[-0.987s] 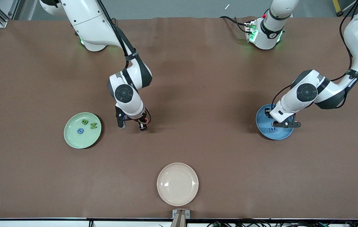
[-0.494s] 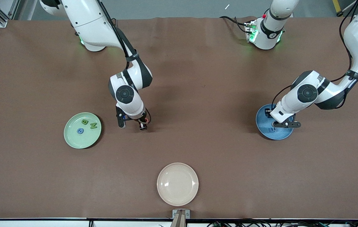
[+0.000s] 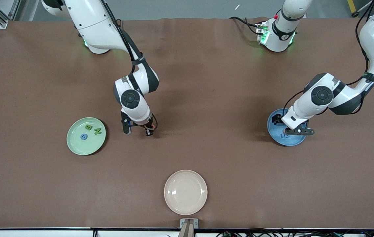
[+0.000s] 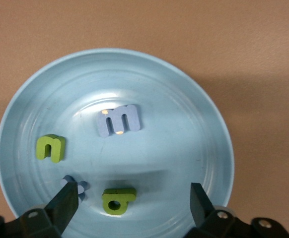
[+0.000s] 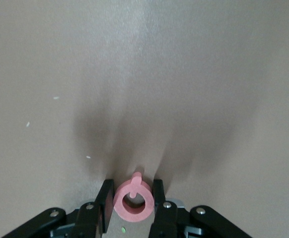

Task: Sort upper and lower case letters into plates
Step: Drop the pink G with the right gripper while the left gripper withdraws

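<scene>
Green plate: three letters in it. My right gripper is down on the bare table beside it, clamped on a pink Q; next call is lift and carry to green. Cream plate: nothing in it. Blue plate: four lowercase letters. My left gripper hangs wide open over it, holding nothing.

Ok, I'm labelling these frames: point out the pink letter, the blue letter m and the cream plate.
pink letter (image 5: 132, 201), right wrist view, on its ring.
blue letter m (image 4: 118, 119), left wrist view, its middle.
cream plate (image 3: 185, 192), front view, bare centre.
</scene>
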You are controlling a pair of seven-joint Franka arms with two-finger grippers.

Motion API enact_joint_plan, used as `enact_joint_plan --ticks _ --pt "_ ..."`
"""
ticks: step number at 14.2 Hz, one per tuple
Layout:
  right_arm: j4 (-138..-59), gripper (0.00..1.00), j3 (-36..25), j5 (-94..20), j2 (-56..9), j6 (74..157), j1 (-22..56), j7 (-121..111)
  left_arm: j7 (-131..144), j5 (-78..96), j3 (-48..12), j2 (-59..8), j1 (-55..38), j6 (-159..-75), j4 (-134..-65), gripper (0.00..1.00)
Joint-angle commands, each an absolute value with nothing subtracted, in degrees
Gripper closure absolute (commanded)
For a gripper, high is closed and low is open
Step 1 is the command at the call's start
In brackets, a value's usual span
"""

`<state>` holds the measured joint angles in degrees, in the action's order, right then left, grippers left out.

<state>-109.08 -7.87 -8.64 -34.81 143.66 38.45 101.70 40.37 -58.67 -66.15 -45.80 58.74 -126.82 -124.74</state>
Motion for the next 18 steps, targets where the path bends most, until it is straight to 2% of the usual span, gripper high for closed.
enact_joint_plan --ticks 1,5,8,10,14,18 --pt "-109.43 1.00 -7.65 -7.82 -31.22 138.11 34.82 96.10 40.08 -59.15 -67.15 -45.09 59.06 -125.95 -124.11 0.00" --pt "-110.21 1.00 -7.56 -8.00 -25.67 131.84 25.77 76.58 39.99 -58.45 -67.94 -45.26 58.71 -124.98 -122.35 0.01" --pt "-111.09 1.00 -7.56 -8.00 -25.40 131.84 19.88 66.65 38.33 -48.91 -68.12 -43.43 52.75 -117.10 -116.21 0.01" --pt "-111.09 1.00 -7.56 -8.00 -25.75 131.75 17.59 63.56 35.17 -41.44 -66.63 -39.75 48.54 -116.37 -113.30 0.01" --pt "-111.01 1.00 -7.56 -7.91 -27.24 131.92 12.40 56.35 28.67 -28.60 -55.40 -30.69 36.86 -116.37 -110.22 0.01" --pt "-110.13 1.00 -7.56 -7.74 -29.70 133.32 9.50 53.53 24.35 -18.04 -41.69 -25.50 22.80 -116.37 -107.23 0.02"
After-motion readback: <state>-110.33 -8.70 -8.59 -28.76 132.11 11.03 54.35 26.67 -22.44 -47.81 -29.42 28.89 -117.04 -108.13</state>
